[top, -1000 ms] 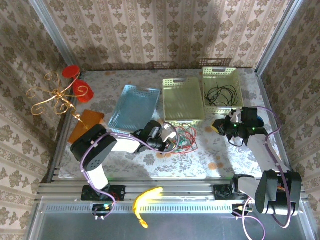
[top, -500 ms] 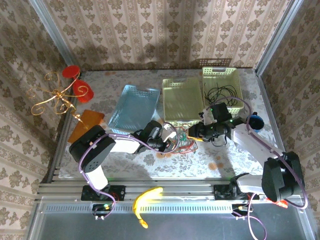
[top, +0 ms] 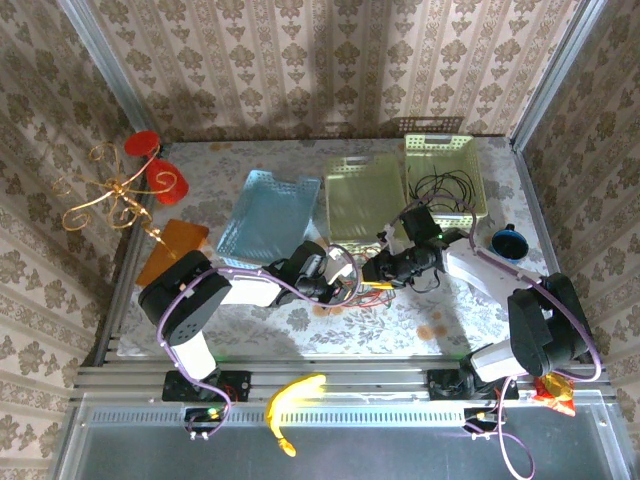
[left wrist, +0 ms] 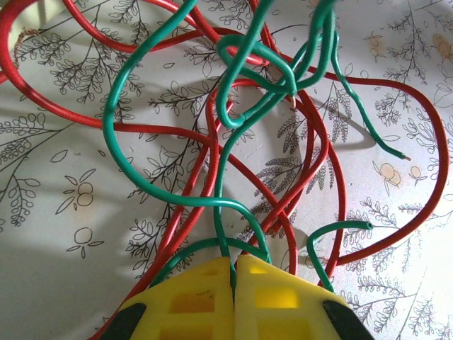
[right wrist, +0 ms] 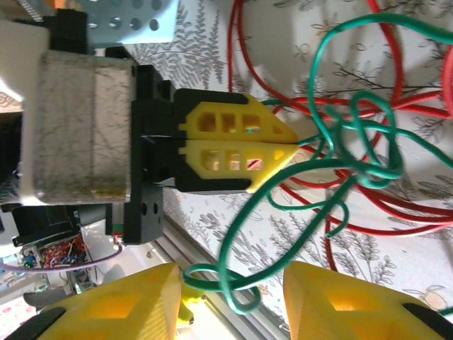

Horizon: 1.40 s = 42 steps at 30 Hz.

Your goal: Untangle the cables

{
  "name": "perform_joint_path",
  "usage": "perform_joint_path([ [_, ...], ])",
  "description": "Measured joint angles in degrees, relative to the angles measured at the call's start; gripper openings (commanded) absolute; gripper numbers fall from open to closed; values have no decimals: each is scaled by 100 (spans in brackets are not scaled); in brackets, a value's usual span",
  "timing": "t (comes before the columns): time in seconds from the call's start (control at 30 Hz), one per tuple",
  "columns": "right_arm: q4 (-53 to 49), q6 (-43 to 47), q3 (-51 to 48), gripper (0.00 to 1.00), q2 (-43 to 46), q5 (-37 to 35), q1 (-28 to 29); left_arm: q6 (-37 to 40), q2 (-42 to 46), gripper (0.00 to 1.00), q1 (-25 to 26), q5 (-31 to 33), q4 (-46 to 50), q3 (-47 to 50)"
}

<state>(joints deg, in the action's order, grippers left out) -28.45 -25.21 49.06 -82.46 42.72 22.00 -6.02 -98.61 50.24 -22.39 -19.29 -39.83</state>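
Observation:
The red cable and the green cable lie looped through each other on the flowered tabletop, a tangle in the top view. My left gripper is shut on a strand of the green cable; it sits at the tangle's left edge and also faces the right wrist camera. My right gripper is open, with a loop of the green cable hanging loose between its yellow fingers, and sits at the tangle's right side. The black cable lies coiled in the far right basket.
Behind the tangle stand a blue tray and two pale green baskets. A dark blue object lies at the right. Red cups, a gold wire stand and an orange sheet are at the left.
My right arm has swung left from the table's right side to the tangle, and its gripper has opened. My left gripper has stayed shut at the tangle.

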Motion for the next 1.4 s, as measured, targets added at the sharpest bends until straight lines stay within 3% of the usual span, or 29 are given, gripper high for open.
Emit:
perform_joint_path([
  [0.33, 146, 2, 118, 43, -208, 164, 46, 2, 2, 0, 0, -2, 72, -57],
  [0.4, 144, 20, 223, 34, -402, 170, 46, 2, 2, 0, 4, -2, 72, -57],
  [0.5, 140, 94, 289, 9, -533, 170, 46, 2, 26, 0, 4, -2, 85, -57],
  [0.57, 138, 120, 308, 3, -525, 162, 46, 0, 46, 0, 7, 2, 87, -57],
  [0.9, -570, 151, 400, 2, 439, -92, -389, -42, 4, 0, 37, 282, 2, -50],
  [1.2, -1355, -37, 973, 0, 1082, -260, -1661, -70, -81, 0, 101, 496, -721, -92],
  [1.4, -1856, -39, 1300, 0, 1163, -1005, -1958, -162, -81, 0, 118, 509, -1139, -94],
])
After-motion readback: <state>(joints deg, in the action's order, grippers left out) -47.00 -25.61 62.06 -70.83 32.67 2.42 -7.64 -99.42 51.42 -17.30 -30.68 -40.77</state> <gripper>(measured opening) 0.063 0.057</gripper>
